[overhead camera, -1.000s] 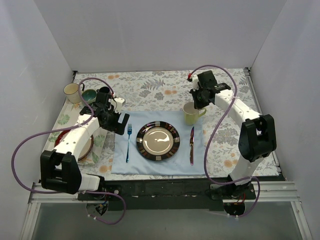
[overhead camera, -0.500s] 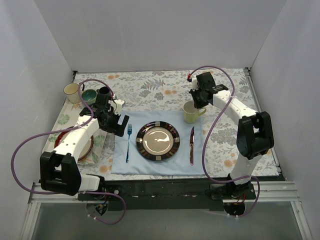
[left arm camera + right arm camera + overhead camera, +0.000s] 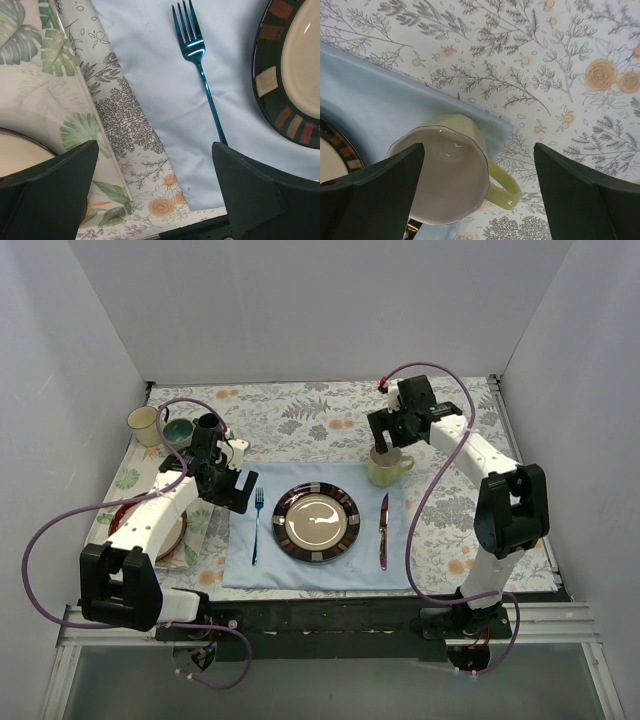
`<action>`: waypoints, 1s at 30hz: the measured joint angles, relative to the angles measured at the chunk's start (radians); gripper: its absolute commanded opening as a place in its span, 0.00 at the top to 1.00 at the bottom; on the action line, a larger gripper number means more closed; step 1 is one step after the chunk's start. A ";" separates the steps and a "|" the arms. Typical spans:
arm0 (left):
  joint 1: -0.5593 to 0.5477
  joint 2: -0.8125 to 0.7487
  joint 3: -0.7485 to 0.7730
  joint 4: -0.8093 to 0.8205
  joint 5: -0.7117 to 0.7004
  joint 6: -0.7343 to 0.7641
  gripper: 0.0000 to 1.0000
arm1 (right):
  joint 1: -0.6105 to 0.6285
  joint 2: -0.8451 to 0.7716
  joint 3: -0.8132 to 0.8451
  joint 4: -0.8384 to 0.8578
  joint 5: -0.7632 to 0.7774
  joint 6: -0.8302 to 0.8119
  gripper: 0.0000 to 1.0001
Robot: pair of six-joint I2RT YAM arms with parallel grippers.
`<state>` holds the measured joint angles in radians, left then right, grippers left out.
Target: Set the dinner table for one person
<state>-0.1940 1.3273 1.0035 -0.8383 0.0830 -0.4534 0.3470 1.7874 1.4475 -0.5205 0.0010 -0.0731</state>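
The dinner table (image 3: 330,405) wears a fern-and-flower cloth, with a light-blue mat (image 3: 315,570) at its front. On the mat lie a dark-rimmed plate (image 3: 317,522), a blue fork (image 3: 257,525) to its left and a knife (image 3: 383,530) to its right. A green mug (image 3: 385,468) stands upright on the mat's far right corner. My right gripper (image 3: 385,433) hovers open just above it, and the right wrist view shows the mug (image 3: 445,180) below the spread fingers, with nothing gripped. My left gripper (image 3: 235,490) is open and empty, left of the fork (image 3: 200,75).
A cream mug (image 3: 143,421), a teal bowl (image 3: 178,430) and a dark mug (image 3: 208,422) stand at the far left. A leaf-print tray (image 3: 50,100) holding a plate (image 3: 150,530) lies left of the mat. White walls close in three sides.
My right gripper has opened and let go of the green mug, which now stands on the mat corner. The left arm has not moved.
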 measured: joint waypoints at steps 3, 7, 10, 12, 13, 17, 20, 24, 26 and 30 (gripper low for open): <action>0.000 -0.004 0.000 0.000 -0.010 0.000 0.02 | 0.000 -0.019 0.041 0.003 0.019 0.000 0.02; 0.000 -0.032 0.000 0.012 -0.032 -0.012 0.02 | 0.000 -0.106 0.055 0.034 0.079 -0.007 0.02; 0.000 -0.064 0.000 0.061 -0.071 -0.023 0.02 | -0.003 -0.224 0.010 0.103 0.146 -0.010 0.02; 0.000 -0.093 -0.007 0.125 -0.120 -0.032 0.02 | -0.014 -0.318 -0.045 0.134 0.187 -0.007 0.02; 0.000 -0.107 -0.014 0.168 -0.154 -0.042 0.02 | -0.027 -0.357 -0.071 0.139 0.204 0.002 0.01; 0.000 -0.091 -0.023 0.285 -0.290 -0.100 0.02 | -0.133 -0.473 -0.214 0.180 0.341 0.093 0.01; 0.018 -0.040 -0.019 0.335 -0.389 -0.166 0.02 | -0.204 -0.572 -0.417 0.246 0.456 0.162 0.01; 0.097 -0.053 -0.060 0.415 -0.464 -0.232 0.02 | -0.230 -0.785 -0.728 0.310 0.587 0.219 0.01; 0.126 -0.104 -0.118 0.469 -0.489 -0.240 0.02 | -0.229 -0.873 -0.811 0.348 0.612 0.235 0.01; 0.133 -0.287 -0.280 0.561 -0.500 -0.231 0.02 | -0.229 -1.006 -0.875 0.419 0.656 0.315 0.01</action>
<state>-0.0608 1.0405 0.7231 -0.2775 -0.4175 -0.6842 0.1181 0.7811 0.5728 -0.1017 0.6571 0.2417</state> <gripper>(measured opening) 0.982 0.985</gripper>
